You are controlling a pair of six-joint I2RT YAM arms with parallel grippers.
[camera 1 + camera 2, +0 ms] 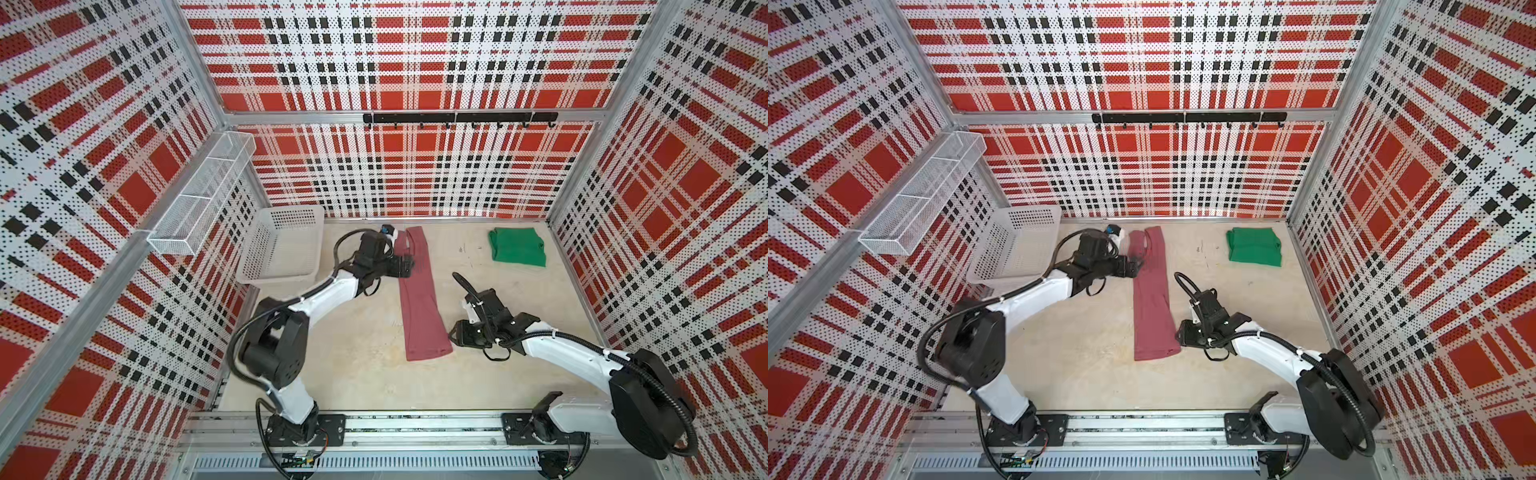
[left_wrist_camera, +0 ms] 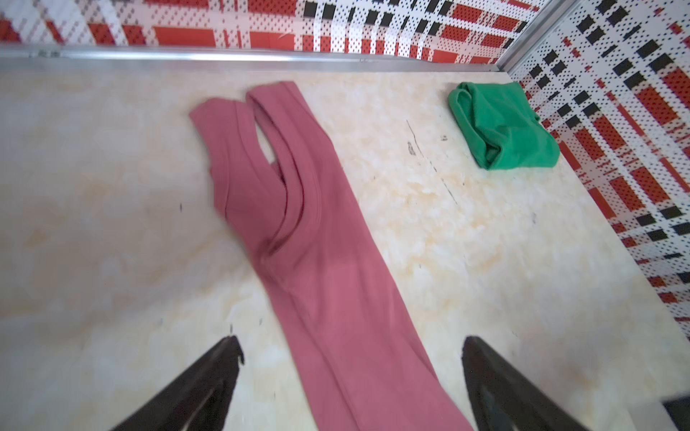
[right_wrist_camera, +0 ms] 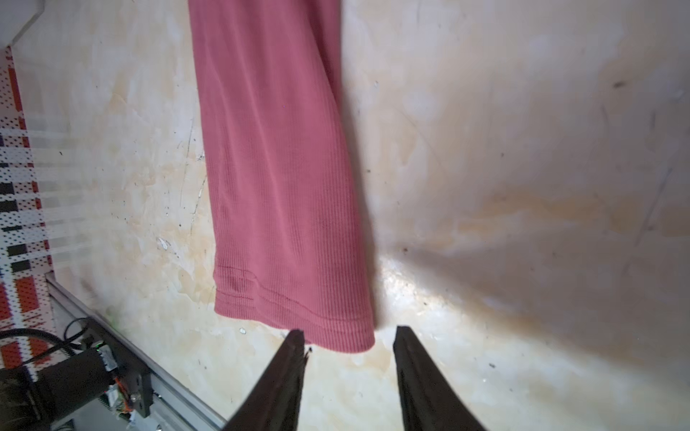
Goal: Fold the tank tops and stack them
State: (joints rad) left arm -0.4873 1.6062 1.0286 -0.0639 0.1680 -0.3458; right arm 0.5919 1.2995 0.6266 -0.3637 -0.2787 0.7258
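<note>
Pink top (image 1: 422,299), one; green top (image 1: 518,247), one

Lab cell: plaid pegboard walls (image 1: 415,62)

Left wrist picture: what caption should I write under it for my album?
Open left gripper over a long pink tank top, with a folded green tank top lying apart from it.

Dusty rose-pink cloth tank top (image 1: 419,307): 12 o'clock strap end partly hidden behind left pincer (image 1: 409,266); hem cut off in left wrist view.
</note>
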